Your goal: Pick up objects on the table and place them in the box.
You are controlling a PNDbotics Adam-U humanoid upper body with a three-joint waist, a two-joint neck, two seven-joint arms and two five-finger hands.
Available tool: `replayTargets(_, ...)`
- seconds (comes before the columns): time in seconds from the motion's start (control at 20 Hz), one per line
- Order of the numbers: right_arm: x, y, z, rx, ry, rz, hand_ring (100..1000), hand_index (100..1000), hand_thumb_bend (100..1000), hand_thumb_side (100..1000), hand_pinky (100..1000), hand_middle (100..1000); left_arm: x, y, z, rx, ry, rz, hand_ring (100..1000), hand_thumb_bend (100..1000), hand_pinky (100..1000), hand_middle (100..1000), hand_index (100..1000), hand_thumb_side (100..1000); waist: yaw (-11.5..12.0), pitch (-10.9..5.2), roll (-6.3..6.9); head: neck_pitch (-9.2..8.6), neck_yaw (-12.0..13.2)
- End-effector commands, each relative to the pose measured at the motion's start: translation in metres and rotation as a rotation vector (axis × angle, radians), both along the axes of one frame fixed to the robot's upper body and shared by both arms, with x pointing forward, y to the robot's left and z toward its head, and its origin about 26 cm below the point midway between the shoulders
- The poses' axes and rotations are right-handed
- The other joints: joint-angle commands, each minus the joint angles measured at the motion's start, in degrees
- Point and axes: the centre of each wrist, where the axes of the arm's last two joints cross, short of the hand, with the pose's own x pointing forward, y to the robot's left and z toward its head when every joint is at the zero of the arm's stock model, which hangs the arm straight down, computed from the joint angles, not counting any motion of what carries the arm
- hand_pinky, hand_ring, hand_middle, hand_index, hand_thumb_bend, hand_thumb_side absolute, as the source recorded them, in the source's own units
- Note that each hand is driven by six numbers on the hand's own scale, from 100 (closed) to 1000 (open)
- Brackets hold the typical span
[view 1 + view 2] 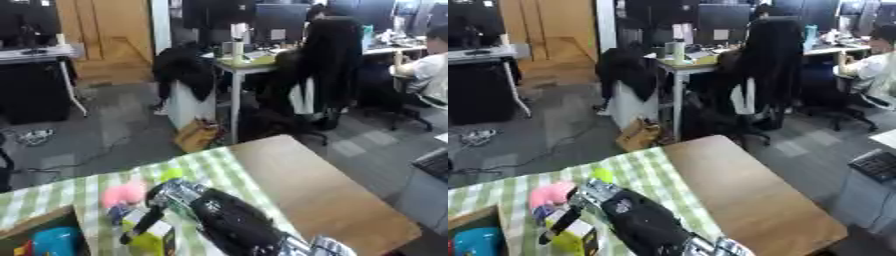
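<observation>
right hand point(153, 217) over a blurred yellow object point(147, 243), fingers' grip too blurred to tell.

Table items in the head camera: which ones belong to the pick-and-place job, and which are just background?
Job:
- right hand, reaching over the objects
- pink object
- small green object
- yellow-green object
- box, lower left, with a blue object inside

Lying about:
- checked cloth
- bare wooden tabletop
- office desks
- chairs
</observation>
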Motion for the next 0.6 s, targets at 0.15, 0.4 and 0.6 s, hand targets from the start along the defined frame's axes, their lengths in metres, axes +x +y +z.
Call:
replayTargets(0.15, 0.003, -0.007, -0.001, -0.046, -0.041, -0.016, 1000, 1000, 810, 1000, 994, 952, -0.002, 0.002, 0.01, 0.018, -0.033, 0.007, 903, 268, 864, 882, 926, 1000, 0.0, -1.35, -0.75, -0.59, -0.58)
replayTargets(0.4, 0.002, -0.013, -0.01, -0.044, -0.035, -0.031, 1000, 1000, 813, 1000, 993, 952, -0.002, 0.003, 0.01, 0.018, -0.036, 0.013, 903, 269, 863, 881, 924, 1000, -0.03, -1.29, -0.75, -1.32, 1.1)
replayTargets(0.6, 0.001, -0.012, -0.012, -0.011, -0.028, -0.028, 1000, 1000, 811, 1000, 990, 950, -0.003, 0.003, 0.01, 0.016, -0.037, 0.015, 903, 267, 864, 881, 924, 1000, -0.14, -1.16, -0.75, -2.69, 2.97)
